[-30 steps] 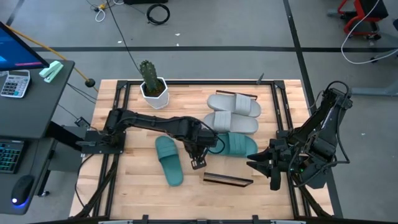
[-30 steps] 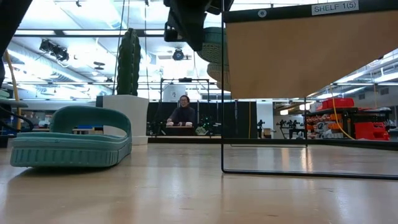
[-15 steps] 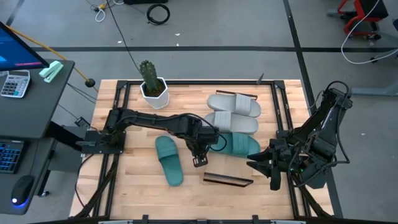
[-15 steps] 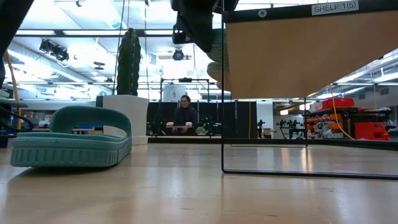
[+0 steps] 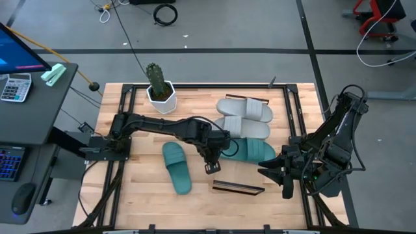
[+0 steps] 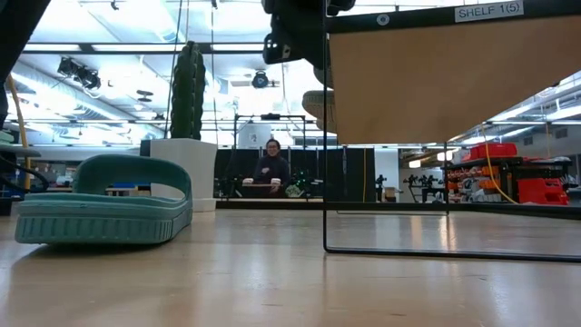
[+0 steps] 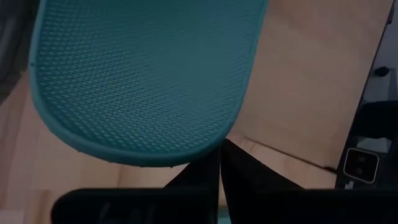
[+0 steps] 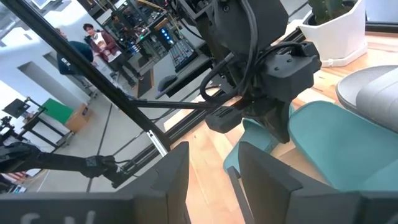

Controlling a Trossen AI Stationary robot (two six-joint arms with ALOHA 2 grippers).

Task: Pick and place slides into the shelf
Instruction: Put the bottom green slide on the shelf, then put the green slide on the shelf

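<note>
On your far left the tabletop (image 5: 136,185) had bare planks along its edge, with the cactus pot (image 5: 160,92) at the far side. Next came a lone teal slide (image 5: 177,168), lying flat and well apart from the arm, with open wood between it and the near edge.

Your left gripper (image 5: 209,158) was stretched out to mid-table, its fingers shut at the heel rim of the second teal slide (image 5: 248,150). In the left wrist view that slide's dotted sole (image 7: 143,74) filled the frame just beyond the closed fingers (image 7: 214,177), so it sat right at the jaws rather than between them. Beyond it the two grey slides (image 5: 244,117) lay side by side, touching the teal one's far edge.

Near the front edge was the lip of the raised shelf (image 5: 238,188), its board reaching back beneath the grey slides and the teal one beside them.

At the right edge your right gripper (image 5: 270,171) waited clear of everything, fingers parted with nothing in them.
</note>
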